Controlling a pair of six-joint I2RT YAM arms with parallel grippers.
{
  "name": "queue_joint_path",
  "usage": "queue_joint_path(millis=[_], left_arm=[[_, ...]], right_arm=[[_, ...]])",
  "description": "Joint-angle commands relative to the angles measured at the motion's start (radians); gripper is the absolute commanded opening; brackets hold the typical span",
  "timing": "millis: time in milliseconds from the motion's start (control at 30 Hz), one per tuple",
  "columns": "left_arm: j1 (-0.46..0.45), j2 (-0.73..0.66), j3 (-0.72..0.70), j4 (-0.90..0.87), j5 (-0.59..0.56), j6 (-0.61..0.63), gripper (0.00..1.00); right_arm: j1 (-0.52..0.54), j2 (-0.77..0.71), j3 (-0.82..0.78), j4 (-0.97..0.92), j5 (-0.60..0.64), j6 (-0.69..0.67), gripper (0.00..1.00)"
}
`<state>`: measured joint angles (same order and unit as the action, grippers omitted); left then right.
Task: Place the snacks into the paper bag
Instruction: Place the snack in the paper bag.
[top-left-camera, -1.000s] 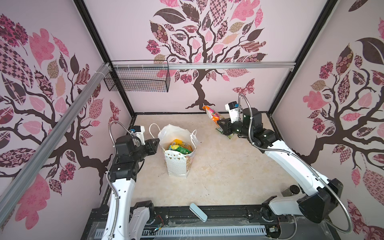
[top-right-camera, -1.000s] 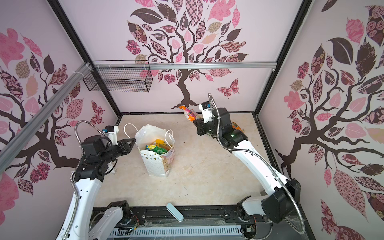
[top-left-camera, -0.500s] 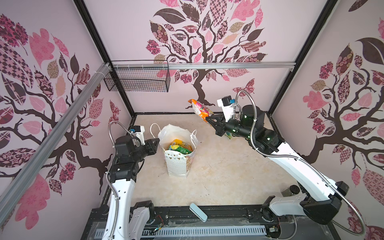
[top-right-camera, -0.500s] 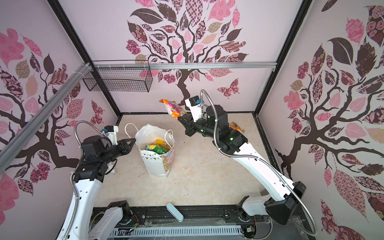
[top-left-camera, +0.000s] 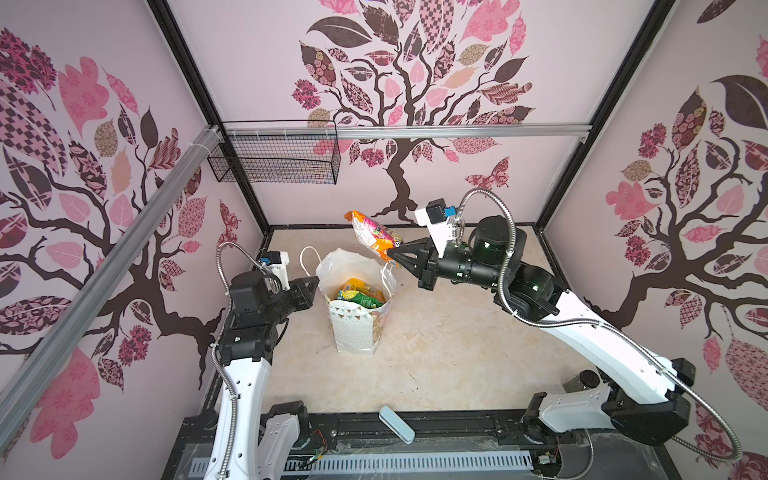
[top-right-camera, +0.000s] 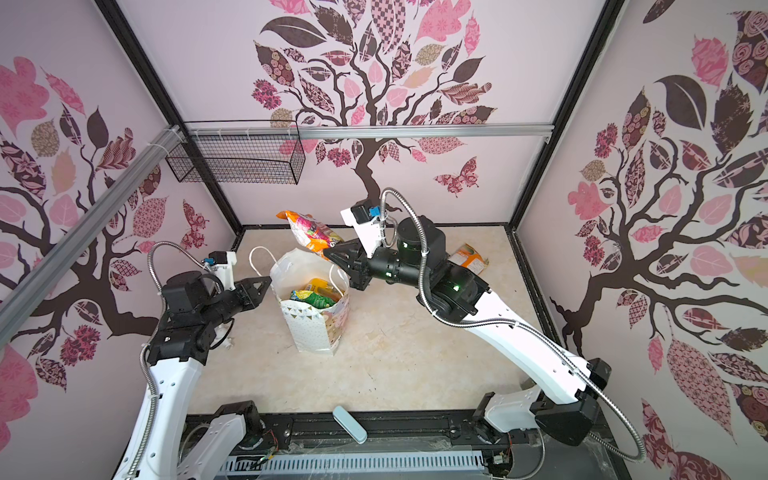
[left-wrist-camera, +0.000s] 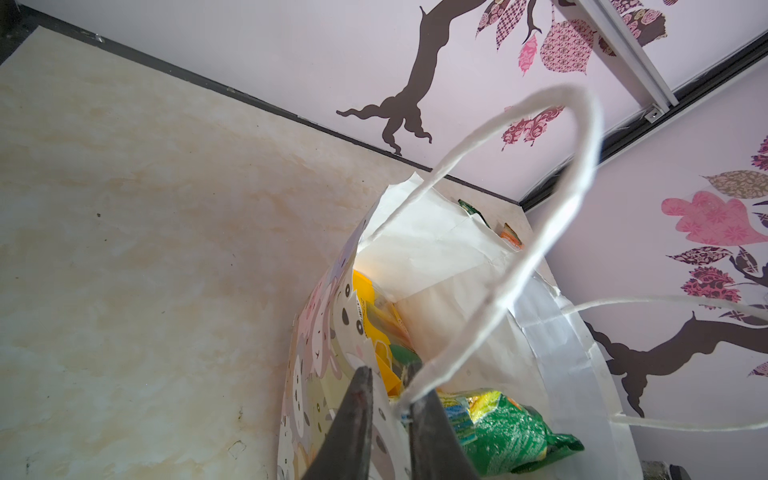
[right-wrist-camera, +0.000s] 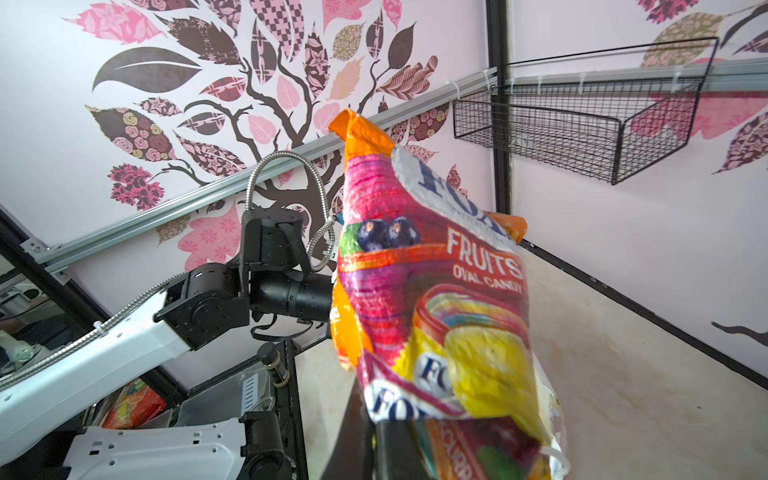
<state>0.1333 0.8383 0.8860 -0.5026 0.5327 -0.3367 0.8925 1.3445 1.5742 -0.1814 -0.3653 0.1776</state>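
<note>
The paper bag (top-left-camera: 353, 332) (top-right-camera: 313, 332) stands upright near the left of the floor, white with dots and a bunting band. Yellow and green snacks (top-left-camera: 359, 293) (left-wrist-camera: 507, 432) lie inside it. My left gripper (top-left-camera: 315, 283) (left-wrist-camera: 390, 372) is shut on the bag's near rim, where a cord handle (left-wrist-camera: 536, 232) is fixed. My right gripper (top-left-camera: 392, 254) (right-wrist-camera: 374, 415) is shut on the lower edge of an orange and pink FOXS packet (top-left-camera: 371, 236) (right-wrist-camera: 432, 291). That packet hangs tilted just above the bag's far right rim. Another orange packet (top-right-camera: 469, 257) lies on the floor behind the right arm.
A black wire basket (top-left-camera: 276, 160) hangs from the rail on the back wall, left of centre. A pale blue bar (top-left-camera: 397, 424) lies at the front edge on the black frame. The beige floor (top-left-camera: 436, 357) spreads right of the bag.
My right arm has swung left and forward from the back right, carrying the FOXS packet to the bag's rim. The left arm and the bag have stayed put.
</note>
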Motion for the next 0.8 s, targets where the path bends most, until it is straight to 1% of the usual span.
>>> queue_joint_path(millis=[0,100,200,433,533,633,767], left_arm=[[0.005,-0.011,-0.027,0.024,0.003,0.007,0.2],[0.006,-0.012,-0.027,0.024,0.002,0.007,0.2],[0.006,-0.013,-0.028,0.024,0.003,0.008,0.2],[0.005,-0.015,-0.027,0.022,-0.001,0.007,0.19],[0.005,-0.014,-0.027,0.024,0.001,0.007,0.2],[0.006,-0.016,-0.027,0.024,0.0,0.007,0.2],[0.005,-0.016,-0.027,0.022,-0.001,0.007,0.2]], right_arm=[[0.026,0.038,0.053,0.009,-0.042,-0.03,0.0],[0.046,0.068,0.077,-0.037,-0.032,-0.052,0.0],[0.058,0.107,0.093,-0.067,-0.05,-0.045,0.0],[0.072,0.148,0.052,-0.055,-0.013,-0.006,0.0],[0.083,0.168,0.025,-0.03,-0.019,0.023,0.0],[0.105,0.198,0.035,-0.049,0.013,0.017,0.0],[0.107,0.221,0.011,-0.027,0.047,0.038,0.0]])
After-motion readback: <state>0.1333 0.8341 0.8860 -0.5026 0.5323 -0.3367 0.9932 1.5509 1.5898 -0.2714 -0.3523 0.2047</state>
